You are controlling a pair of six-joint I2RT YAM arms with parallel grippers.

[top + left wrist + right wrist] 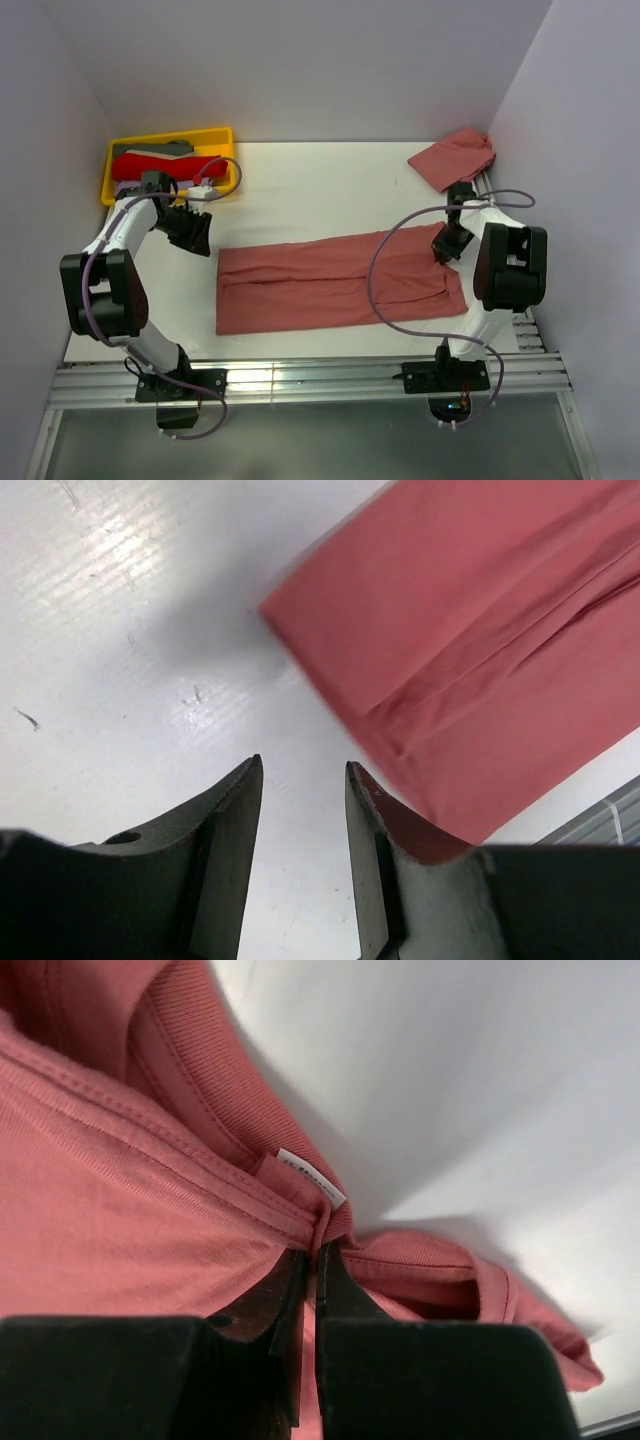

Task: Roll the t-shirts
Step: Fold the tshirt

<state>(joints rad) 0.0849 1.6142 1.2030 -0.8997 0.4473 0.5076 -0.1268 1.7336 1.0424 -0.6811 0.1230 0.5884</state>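
A salmon-red t-shirt [340, 280] lies folded into a long strip across the middle of the table. My right gripper [447, 245] is at its right end. In the right wrist view the right gripper [312, 1252] is shut on a pinch of the t-shirt [120, 1200] at the collar, just under a small white label [310, 1175]. My left gripper [195, 232] hovers off the strip's far left corner. It [303, 770] is open with only bare table between the fingers, and the t-shirt's corner [480, 650] lies to its upper right. A second t-shirt [455, 155] lies crumpled at the back right.
A yellow tray [215, 133] stands at the back left, just behind the left arm, holding red and dark grey cloth. The walls close in on both sides. A metal rail [300, 380] runs along the near edge by the arm bases.
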